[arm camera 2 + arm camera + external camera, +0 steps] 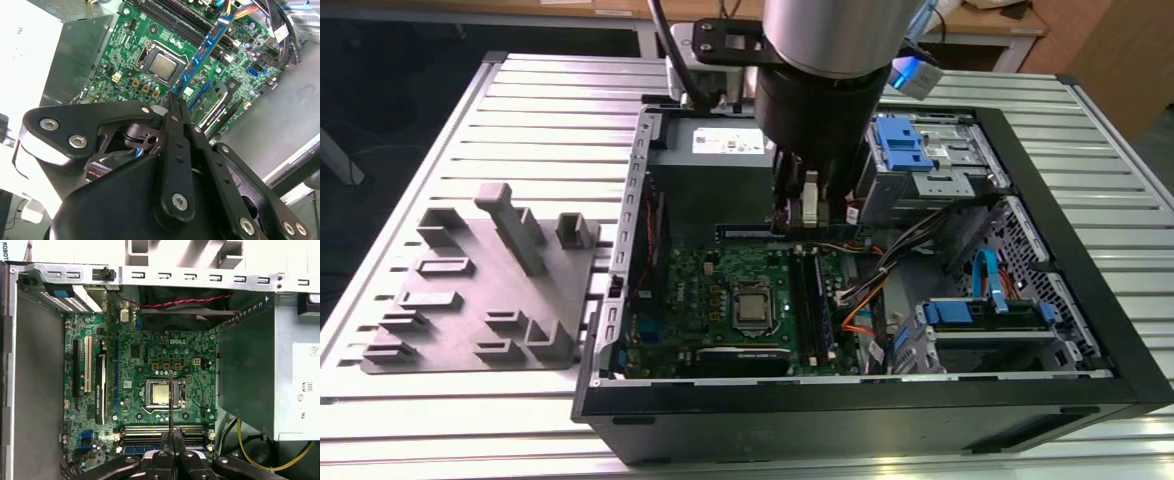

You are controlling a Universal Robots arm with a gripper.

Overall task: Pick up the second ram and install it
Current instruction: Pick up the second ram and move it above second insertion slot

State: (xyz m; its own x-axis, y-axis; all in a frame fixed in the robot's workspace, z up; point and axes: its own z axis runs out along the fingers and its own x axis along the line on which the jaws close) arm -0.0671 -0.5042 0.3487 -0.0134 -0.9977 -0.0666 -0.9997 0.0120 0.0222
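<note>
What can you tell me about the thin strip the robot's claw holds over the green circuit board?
The second ram is a thin, flat, narrow board strip, bluish with small dark chips and a pale label on its face in the second wrist view, a dark sliver edge-on in the first wrist view. The gripper is shut on one end; the rest sticks out over the motherboard, apparently in no slot.

2nd ram (pixel 170 390) pinched edge-on in claw (pixel 171 437), over mobo (pixel 192 365) CPU socket (pixel 157 393)
</note>
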